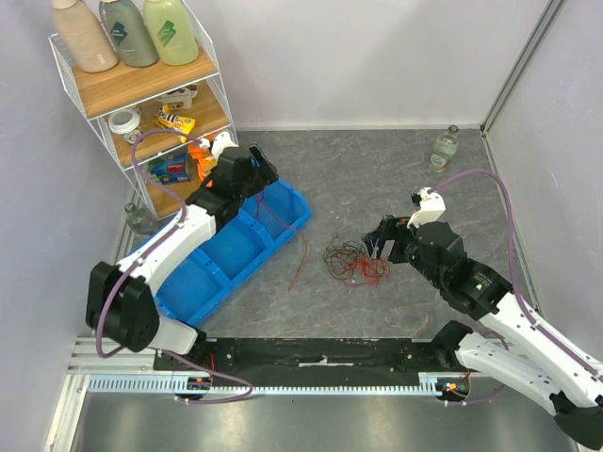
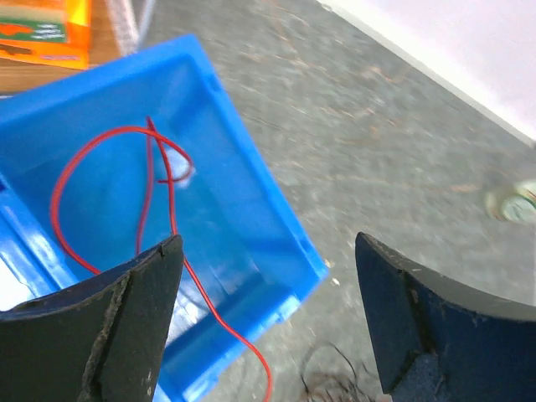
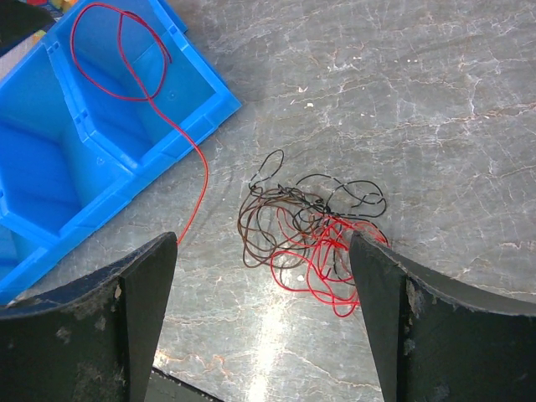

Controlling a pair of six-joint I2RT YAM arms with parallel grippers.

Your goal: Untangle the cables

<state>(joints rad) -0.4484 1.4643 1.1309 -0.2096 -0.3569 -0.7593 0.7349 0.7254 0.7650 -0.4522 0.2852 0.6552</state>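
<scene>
A tangle of thin red, brown and black cables [image 1: 356, 263] lies on the grey table; it shows in the right wrist view [image 3: 310, 234] between my fingers. One red cable [image 1: 300, 254] lies apart, looped in the end compartment of the blue bin [image 3: 117, 59] and trailing over its rim onto the table [image 2: 167, 193]. My right gripper [image 1: 380, 239] is open and empty, just right of and above the tangle. My left gripper [image 1: 264, 169] is open and empty above the bin's far end.
A blue divided bin [image 1: 193, 278] lies diagonally at the left. A wire shelf [image 1: 151, 104] with bottles and boxes stands at the back left. A small bottle [image 1: 444, 148] stands at the back right. A black strip [image 1: 311, 353] runs along the near edge.
</scene>
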